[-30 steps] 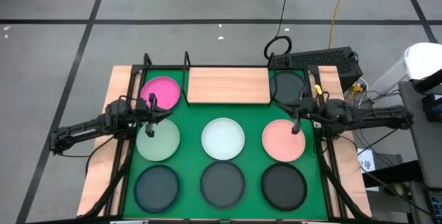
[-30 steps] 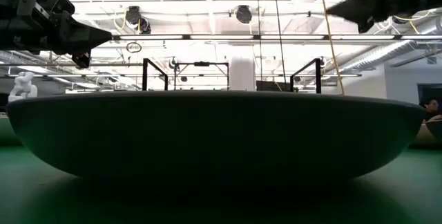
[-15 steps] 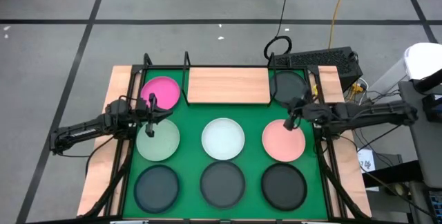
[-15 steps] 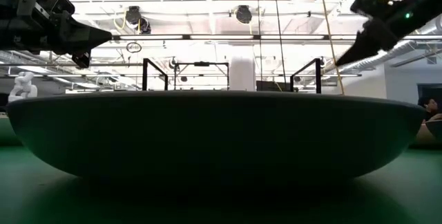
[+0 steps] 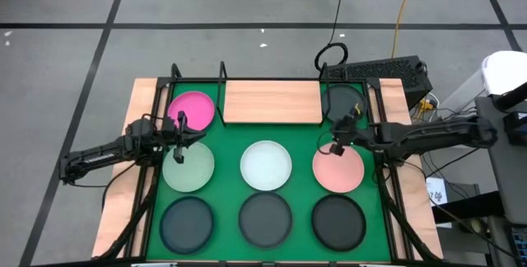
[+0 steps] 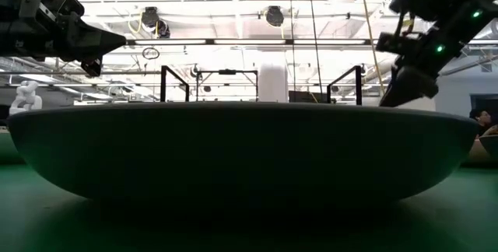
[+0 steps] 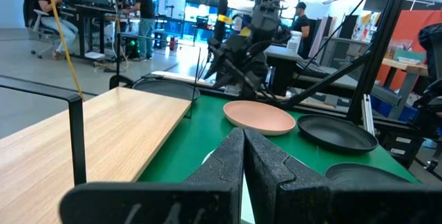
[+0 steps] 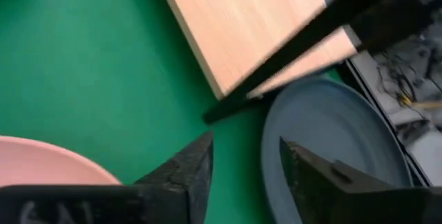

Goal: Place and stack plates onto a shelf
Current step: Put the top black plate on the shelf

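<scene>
The light-wood shelf (image 5: 272, 102) lies bare at the far middle of the green mat (image 5: 230, 139). Around it rest a hot pink plate (image 5: 192, 109), a pale green plate (image 5: 188, 166), a white plate (image 5: 266, 166), a salmon plate (image 5: 338, 168) and a dark plate (image 5: 344, 102). My right gripper (image 5: 336, 143) stands open over the salmon plate's far left rim (image 8: 41, 162), tipped down, with the dark plate (image 8: 331, 141) just beyond its fingers. My left gripper (image 5: 181, 127) hangs shut between the hot pink and pale green plates.
Three more dark plates (image 5: 187, 222) (image 5: 265, 217) (image 5: 338, 222) lie along the mat's near edge; one fills the low view (image 6: 241, 151). Black frame posts (image 5: 174, 73) stand at the mat's far corners. People sit and stand in the room behind (image 7: 145, 10).
My right gripper has moved toward the table's left edge and down, tipping its fingers downward over the salmon plate's far rim, and it has opened. The plates and the shelf have stayed where they were.
</scene>
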`<state>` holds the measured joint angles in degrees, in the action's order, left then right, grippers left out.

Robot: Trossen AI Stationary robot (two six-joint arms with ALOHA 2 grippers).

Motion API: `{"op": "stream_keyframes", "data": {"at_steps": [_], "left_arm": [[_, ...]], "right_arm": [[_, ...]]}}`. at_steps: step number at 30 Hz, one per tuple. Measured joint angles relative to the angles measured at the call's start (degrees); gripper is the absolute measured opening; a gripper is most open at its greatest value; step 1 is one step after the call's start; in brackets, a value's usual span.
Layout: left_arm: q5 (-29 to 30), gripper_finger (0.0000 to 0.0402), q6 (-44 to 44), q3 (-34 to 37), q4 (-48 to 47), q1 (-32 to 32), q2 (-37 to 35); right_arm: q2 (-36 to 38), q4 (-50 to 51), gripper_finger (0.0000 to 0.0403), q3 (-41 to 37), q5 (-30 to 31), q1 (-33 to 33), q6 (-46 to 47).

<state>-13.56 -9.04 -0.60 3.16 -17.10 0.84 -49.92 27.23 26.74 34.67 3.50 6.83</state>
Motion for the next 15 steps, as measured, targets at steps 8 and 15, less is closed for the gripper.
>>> {"op": "stream_keyframes", "data": {"at_steps": [8,15], "left_arm": [[0.0,0.0015,0.0,0.0,0.0,0.0,0.0],[0.0,0.0015,0.0,0.0,0.0,0.0,0.0]], "right_arm": [[-7.3,0.3,0.0161,0.0,-1.4,9.5,-1.1],[-13.9,-1.6,0.0160,0.0,-4.9,14.8,-4.9]]}}
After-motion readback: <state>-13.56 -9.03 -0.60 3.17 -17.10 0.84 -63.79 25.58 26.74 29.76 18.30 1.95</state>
